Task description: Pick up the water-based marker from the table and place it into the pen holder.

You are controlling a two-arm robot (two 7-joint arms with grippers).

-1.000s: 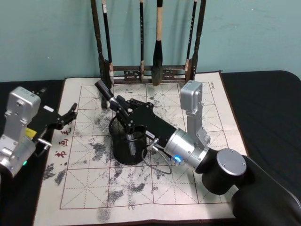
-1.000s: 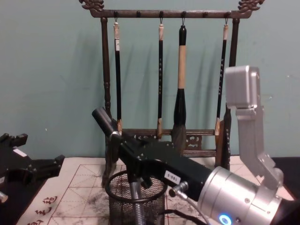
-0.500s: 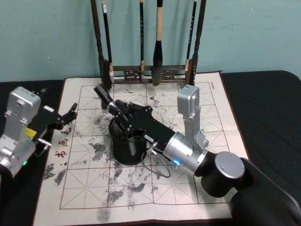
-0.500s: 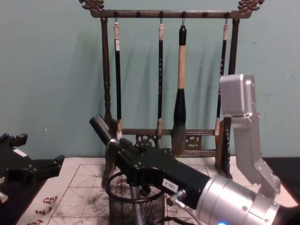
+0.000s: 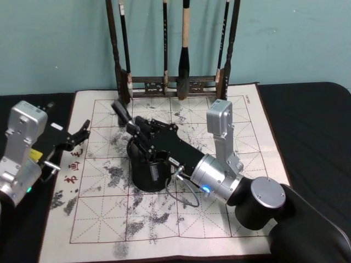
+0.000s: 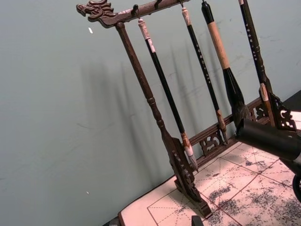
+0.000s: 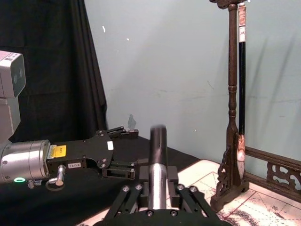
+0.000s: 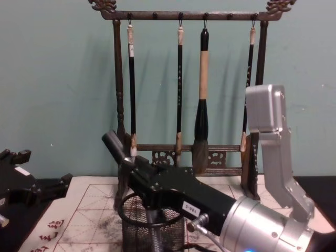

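The right gripper [image 5: 143, 143] clamps one marker [image 5: 122, 112], tilted over the single pen holder [image 5: 148, 174]. The chest view reveals four brushes [image 8: 202, 79] hanging. The left gripper [image 5: 81, 132] idles, jaws spread.

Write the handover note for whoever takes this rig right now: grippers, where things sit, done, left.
Right gripper: over the pen holder, its open rim below the fingers. The marker slants up out of the fingers with its lower end down inside the cup.
Left gripper: open, holding nothing, parked over the left edge of the table.
Done: marker picked up, brought to the holder and started in.
Left: let go so the marker settles inside, then draw the right arm clear.
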